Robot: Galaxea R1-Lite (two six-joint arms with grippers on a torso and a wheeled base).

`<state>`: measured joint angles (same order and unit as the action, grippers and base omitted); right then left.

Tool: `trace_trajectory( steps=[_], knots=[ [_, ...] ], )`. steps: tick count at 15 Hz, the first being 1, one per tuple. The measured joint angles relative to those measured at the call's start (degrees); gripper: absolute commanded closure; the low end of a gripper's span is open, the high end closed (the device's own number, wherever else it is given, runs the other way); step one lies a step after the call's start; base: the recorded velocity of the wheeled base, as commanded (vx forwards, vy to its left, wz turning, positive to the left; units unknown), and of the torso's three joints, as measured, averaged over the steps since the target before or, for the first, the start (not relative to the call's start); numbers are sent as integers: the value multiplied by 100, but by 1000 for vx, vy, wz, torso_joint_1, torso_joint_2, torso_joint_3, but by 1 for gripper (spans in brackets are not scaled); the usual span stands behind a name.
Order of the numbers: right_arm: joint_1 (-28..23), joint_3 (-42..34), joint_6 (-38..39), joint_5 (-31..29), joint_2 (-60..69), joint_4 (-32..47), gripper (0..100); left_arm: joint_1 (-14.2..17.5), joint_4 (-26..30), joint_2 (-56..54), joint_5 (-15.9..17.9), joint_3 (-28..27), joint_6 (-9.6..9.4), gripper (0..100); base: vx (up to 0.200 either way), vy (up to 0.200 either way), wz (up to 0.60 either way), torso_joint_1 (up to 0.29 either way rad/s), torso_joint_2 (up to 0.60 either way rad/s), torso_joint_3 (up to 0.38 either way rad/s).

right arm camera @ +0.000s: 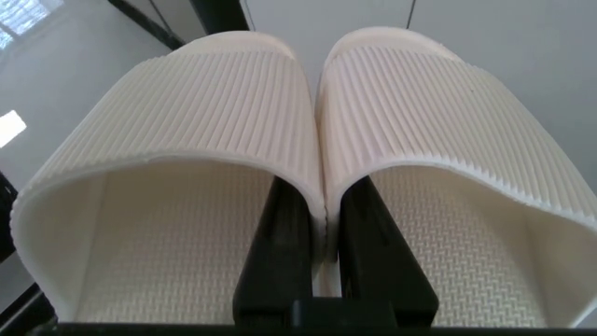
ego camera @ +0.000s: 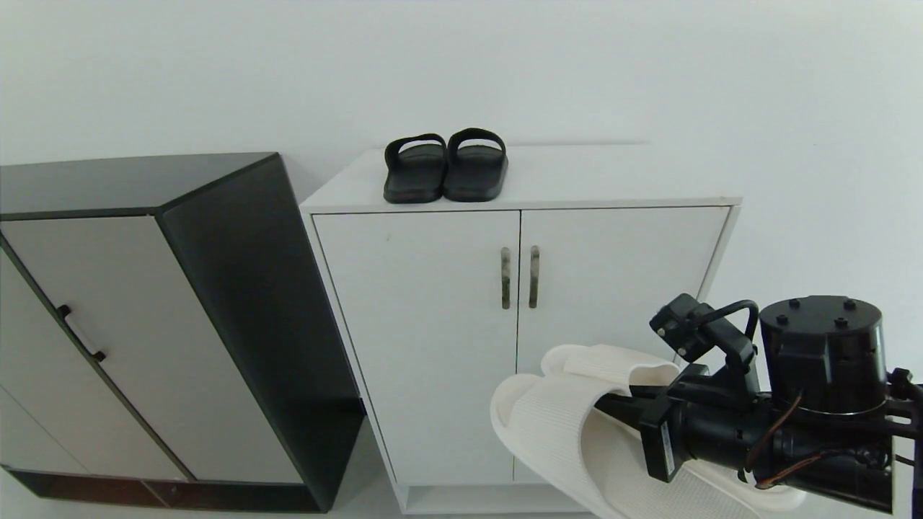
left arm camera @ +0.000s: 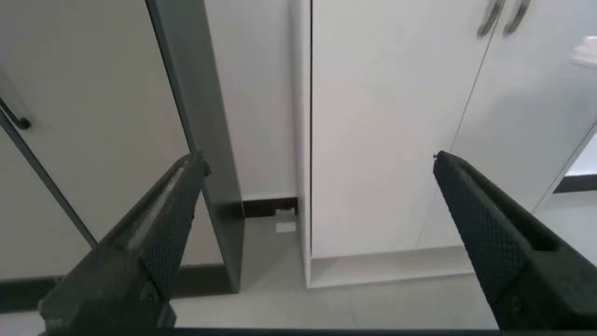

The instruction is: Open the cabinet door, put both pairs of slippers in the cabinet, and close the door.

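A white two-door cabinet (ego camera: 433,346) stands against the wall with both doors shut and two metal handles (ego camera: 519,277) at the middle. A pair of black slippers (ego camera: 445,166) sits on its top. My right gripper (ego camera: 620,407) holds a pair of white slippers (ego camera: 570,425) low in front of the right door, its fingers (right arm camera: 280,252) pinching the two inner sides together. In the right wrist view the white slippers (right arm camera: 317,168) lie side by side. My left gripper (left arm camera: 317,233) is open, low down, facing the cabinet's left door (left arm camera: 392,140).
A black cabinet (ego camera: 173,324) with grey doors stands close to the left of the white one, a narrow gap between them. A plain white wall is behind. Pale floor (left arm camera: 373,303) runs in front of both cabinets.
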<state>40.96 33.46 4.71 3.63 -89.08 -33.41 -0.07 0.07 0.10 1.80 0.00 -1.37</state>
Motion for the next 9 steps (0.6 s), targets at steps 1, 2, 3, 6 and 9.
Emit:
trace_trajectory(
  steps=[1,2,3,6,9],
  knots=[
    [-23,-96,-17,-9,-43,-169,100,0,0,0,16,0,-35,0,0,0,0,-129,471,330],
    [-30,-194,-94,-13,-95,-339,100,0,2,0,20,0,-49,0,0,0,0,-119,466,344],
    [-34,-268,-138,-11,-138,-441,100,0,2,0,9,0,-20,0,0,0,0,-100,452,339],
    [-12,-455,-176,0,-194,-673,100,0,-15,17,11,-13,-13,0,0,0,0,-85,452,360],
    [11,-508,-197,2,-222,-844,100,-6,-23,89,90,-132,13,0,0,0,0,-35,452,393]
  ],
)
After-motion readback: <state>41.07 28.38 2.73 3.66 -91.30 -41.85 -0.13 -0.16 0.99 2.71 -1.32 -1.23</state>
